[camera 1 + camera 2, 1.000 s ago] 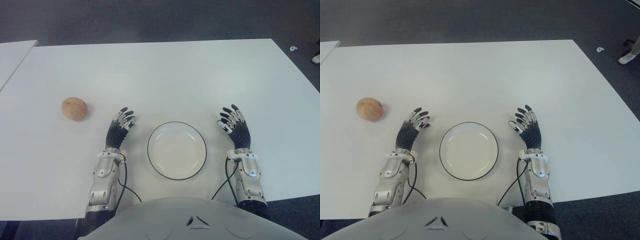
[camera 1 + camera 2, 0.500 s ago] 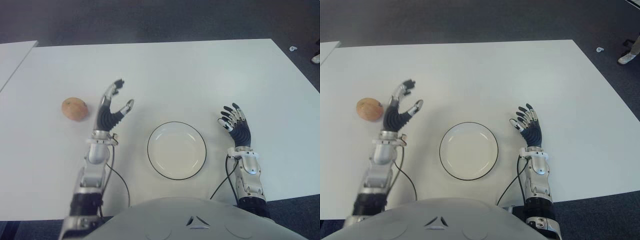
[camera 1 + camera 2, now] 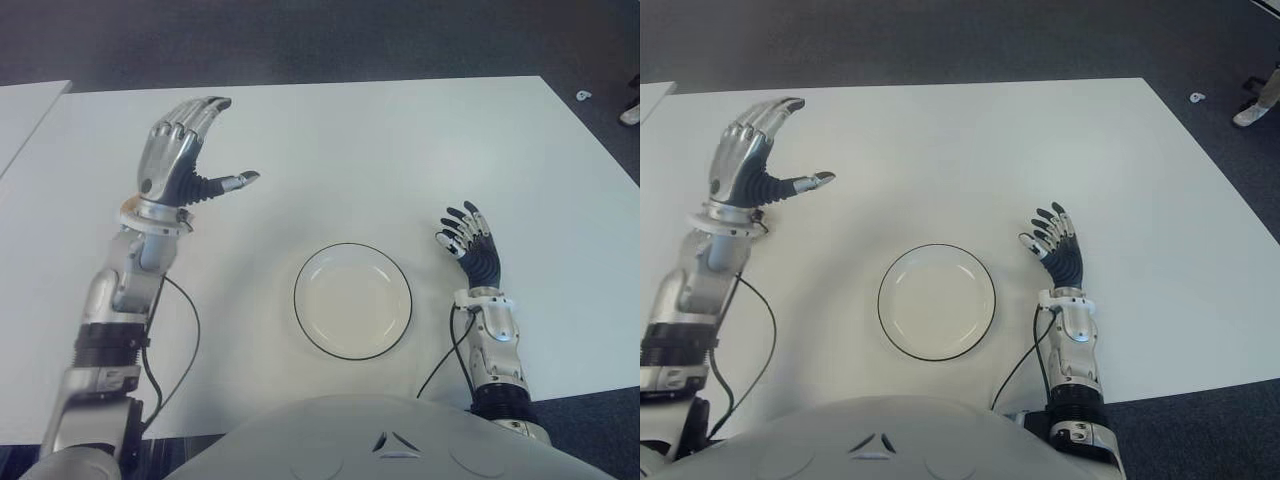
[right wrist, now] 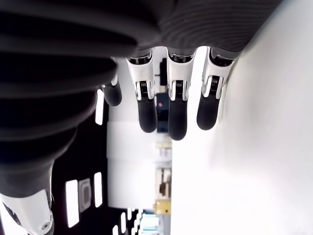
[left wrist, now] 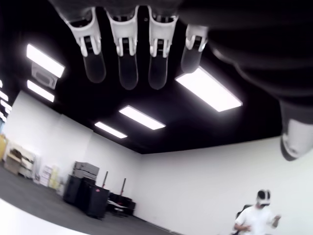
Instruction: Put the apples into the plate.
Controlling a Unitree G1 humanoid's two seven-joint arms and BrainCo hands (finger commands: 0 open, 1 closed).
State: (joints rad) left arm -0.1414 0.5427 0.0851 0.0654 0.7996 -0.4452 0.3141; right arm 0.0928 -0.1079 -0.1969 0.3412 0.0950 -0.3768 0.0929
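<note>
The left hand [image 3: 183, 150] is raised high over the table's [image 3: 400, 150] left side, fingers spread wide with the thumb out to the side, holding nothing; its wrist view looks past bare fingertips [image 5: 127, 73] at a ceiling and a distant person [image 5: 257, 218], though the back of the hand faces up toward the head cameras. That open, cupped pose looks like preparation to come down around an apple. No apple shows in either eye view now: judging by position, the raised hand and forearm probably cover the spot on the left where it lay. The plate [image 3: 352, 300] sits empty at the table's near middle, between the two arms, well placed to receive fruit from either side. The right hand [image 3: 468, 243] shows just right of the plate, fingers loosely extended and empty, idle. Compared with half a second ago, the left hand has lifted and swung farther out to the left, hiding the apple that then showed beside it; plate and right hand are unchanged.
</note>
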